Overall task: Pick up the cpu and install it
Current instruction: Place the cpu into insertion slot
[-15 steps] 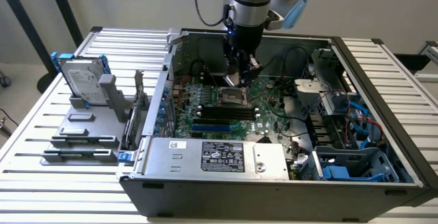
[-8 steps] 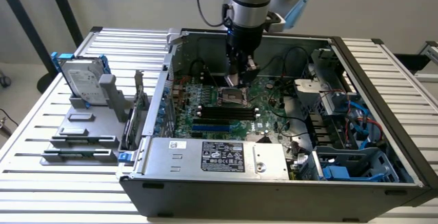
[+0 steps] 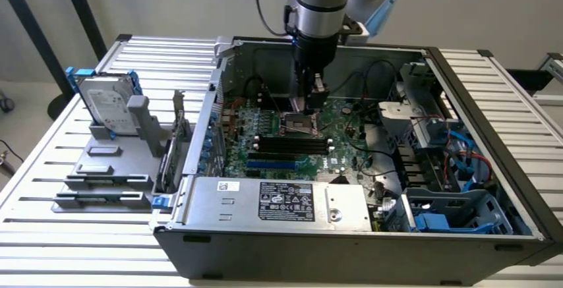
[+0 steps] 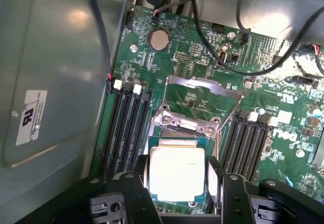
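Exterior view: an open computer case (image 3: pixel 352 235) fills the middle of the frame on a slatted table (image 3: pixel 35 176), with its motherboard (image 3: pixel 291 149) lying left of centre. The arm (image 3: pixel 317 4) comes down from the top centre, and the gripper (image 3: pixel 305 109) hangs just above the socket (image 3: pixel 299 126). In the wrist view the metal load plate (image 4: pixel 200 97) stands open. The two black fingers (image 4: pixel 139 183) clasp the cpu (image 4: pixel 176 171) by opposite edges, over the socket.
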Controlling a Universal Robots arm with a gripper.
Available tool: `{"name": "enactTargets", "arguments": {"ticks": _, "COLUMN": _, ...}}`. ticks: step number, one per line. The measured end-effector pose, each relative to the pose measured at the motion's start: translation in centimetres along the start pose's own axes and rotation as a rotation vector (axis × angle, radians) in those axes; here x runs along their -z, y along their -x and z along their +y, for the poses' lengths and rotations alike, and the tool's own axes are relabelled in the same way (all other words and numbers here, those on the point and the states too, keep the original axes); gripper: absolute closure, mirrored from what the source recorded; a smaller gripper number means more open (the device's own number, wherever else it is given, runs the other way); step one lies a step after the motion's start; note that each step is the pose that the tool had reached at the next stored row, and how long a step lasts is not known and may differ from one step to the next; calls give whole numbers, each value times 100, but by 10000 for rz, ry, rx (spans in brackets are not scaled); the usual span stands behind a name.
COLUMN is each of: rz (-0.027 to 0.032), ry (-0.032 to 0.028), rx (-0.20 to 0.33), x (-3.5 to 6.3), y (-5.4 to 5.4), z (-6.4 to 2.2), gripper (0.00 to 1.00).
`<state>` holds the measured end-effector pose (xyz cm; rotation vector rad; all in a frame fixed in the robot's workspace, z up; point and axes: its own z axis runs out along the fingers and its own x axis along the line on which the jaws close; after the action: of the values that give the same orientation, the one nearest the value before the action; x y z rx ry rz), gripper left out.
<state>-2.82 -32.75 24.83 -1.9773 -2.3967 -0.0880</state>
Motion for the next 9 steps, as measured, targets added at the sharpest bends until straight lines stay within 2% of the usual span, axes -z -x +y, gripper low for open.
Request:
{"name": "enactTargets", "arguments": {"ticks": 7, "rz": -29, "ry": 78, "rx": -1263, "x": -74, "y": 5, "z": -2, "gripper": 45}}
{"name": "enactTargets", "arguments": {"ticks": 9, "rz": -56, "ry": 90, "rx": -1511, "x": -108, "y": 0, "z": -8, "gripper": 45}}
